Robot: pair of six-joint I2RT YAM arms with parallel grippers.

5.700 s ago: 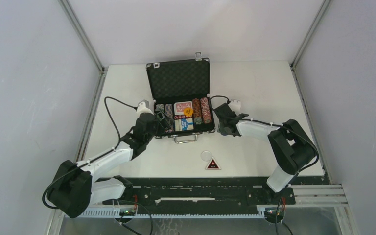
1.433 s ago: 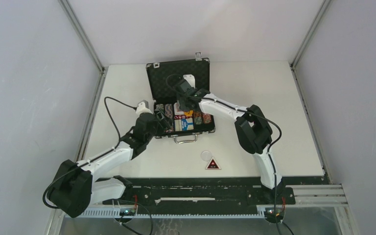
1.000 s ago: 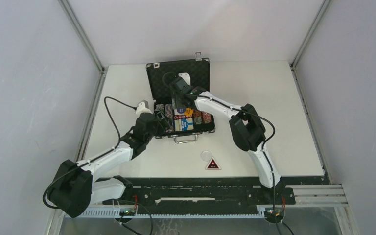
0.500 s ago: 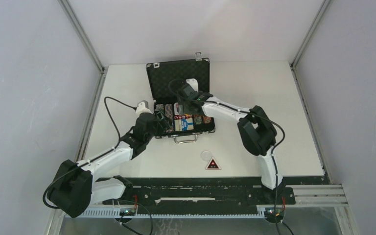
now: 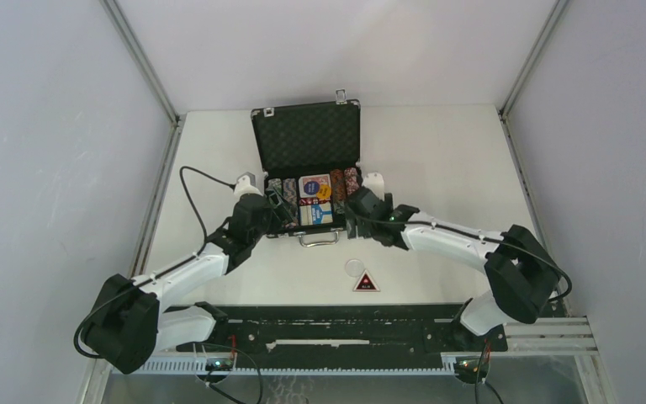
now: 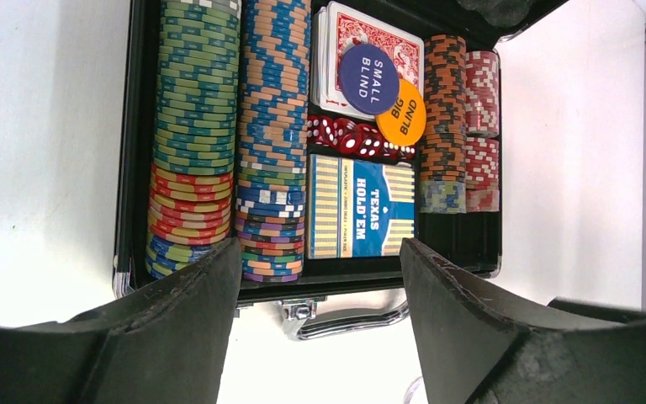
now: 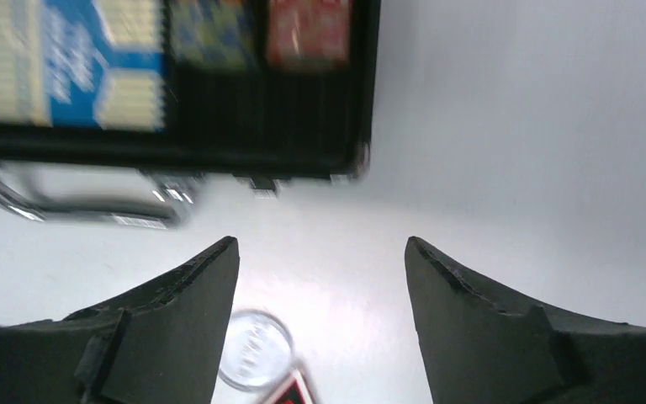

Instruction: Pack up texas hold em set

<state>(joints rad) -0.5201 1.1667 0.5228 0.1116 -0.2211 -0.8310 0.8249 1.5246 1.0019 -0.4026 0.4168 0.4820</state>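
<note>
Case (image 5: 307, 139) open on desk (image 5: 446, 168), lid raised at far side. Left hand (image 5: 281, 214) at near-left corner, right hand (image 5: 350, 224) at near-right corner.

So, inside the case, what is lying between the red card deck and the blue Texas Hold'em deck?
A row of red dice lies between the red deck and the blue deck; the left wrist view shows it clearly.

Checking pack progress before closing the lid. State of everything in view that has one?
briefcase: open
chip stacks: in tray
red deck: in tray, blind buttons on top
blue deck: in tray
dice: in tray
clear disc: loose on table
red triangle marker: on table
left gripper: open, empty
right gripper: open, empty
</note>
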